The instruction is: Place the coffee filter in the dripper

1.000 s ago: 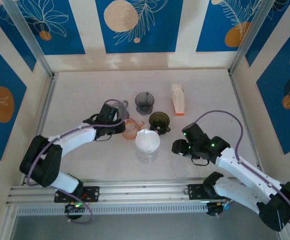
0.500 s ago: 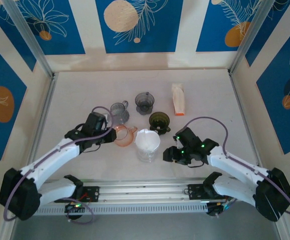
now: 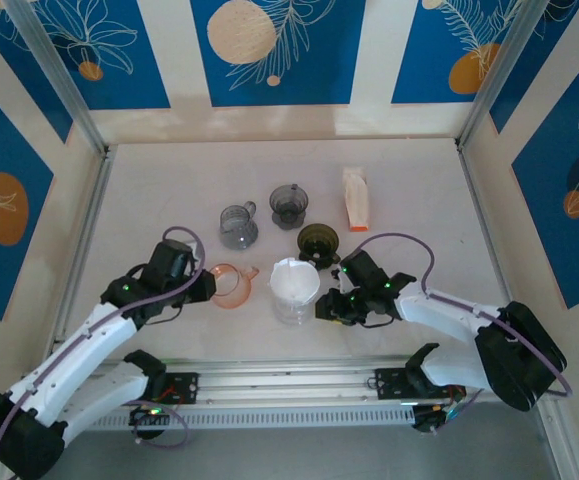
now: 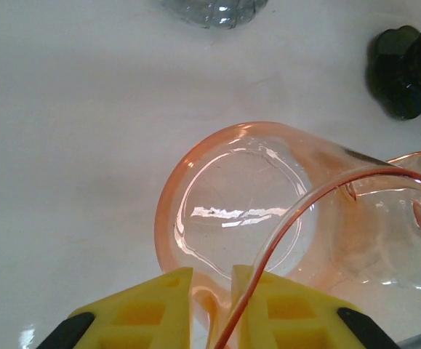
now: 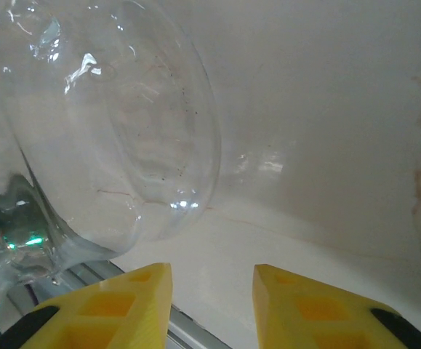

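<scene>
Top camera looks down on the whole desk (image 3: 169, 180) from behind; wrist cameras sit close, the right sharing the clear dripper (image 3: 291, 310).

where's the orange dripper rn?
Top view, left of centre: the orange dripper, rim between the fingers of the left hand, just left of the clear vessel holding the white filter.

The white paper coffee filter (image 3: 295, 279) sits mouth-up inside the clear dripper (image 3: 295, 311) — apparently fully seated, though the glass blurs its lower edge. The dripper stands upright just on the near side of the dark green dripper (image 3: 319, 241) — slightly left of it.
</scene>
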{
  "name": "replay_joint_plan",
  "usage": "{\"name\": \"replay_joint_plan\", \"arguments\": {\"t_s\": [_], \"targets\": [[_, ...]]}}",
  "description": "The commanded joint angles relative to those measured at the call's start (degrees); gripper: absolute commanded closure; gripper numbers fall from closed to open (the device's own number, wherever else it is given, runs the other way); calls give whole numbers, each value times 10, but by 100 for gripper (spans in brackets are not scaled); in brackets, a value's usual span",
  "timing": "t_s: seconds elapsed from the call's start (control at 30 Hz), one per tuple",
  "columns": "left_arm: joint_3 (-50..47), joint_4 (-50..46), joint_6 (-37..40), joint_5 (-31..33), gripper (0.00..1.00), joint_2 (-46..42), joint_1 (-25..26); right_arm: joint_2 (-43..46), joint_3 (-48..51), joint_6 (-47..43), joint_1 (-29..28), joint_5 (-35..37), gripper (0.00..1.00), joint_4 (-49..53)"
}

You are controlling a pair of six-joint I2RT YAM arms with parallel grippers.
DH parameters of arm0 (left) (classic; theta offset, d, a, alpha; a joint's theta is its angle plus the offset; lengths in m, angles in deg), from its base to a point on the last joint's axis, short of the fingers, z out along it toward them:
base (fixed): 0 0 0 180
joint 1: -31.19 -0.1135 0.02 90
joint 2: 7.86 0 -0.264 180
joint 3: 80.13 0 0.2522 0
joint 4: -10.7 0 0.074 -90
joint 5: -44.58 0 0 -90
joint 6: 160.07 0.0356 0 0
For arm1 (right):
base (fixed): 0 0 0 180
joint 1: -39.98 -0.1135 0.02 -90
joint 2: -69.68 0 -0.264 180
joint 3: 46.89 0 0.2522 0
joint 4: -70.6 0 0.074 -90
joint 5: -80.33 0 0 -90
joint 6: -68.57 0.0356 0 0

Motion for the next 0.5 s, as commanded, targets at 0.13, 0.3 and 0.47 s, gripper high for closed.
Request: {"name": "replay_joint_plan", "arguments": {"t_s": [0.13,0.3,0.47], "targets": [[19,-42,2,8,81,-43,-19,-24,6,29,-8,-46,67,-68],[12,-59,-5,6,81,-65,-21,-50,-3,45,-11,-41,68,-99],[18,-67,-17,3,82,-78,-22,-90,-23,57,-17,-35,68,-129]]}}
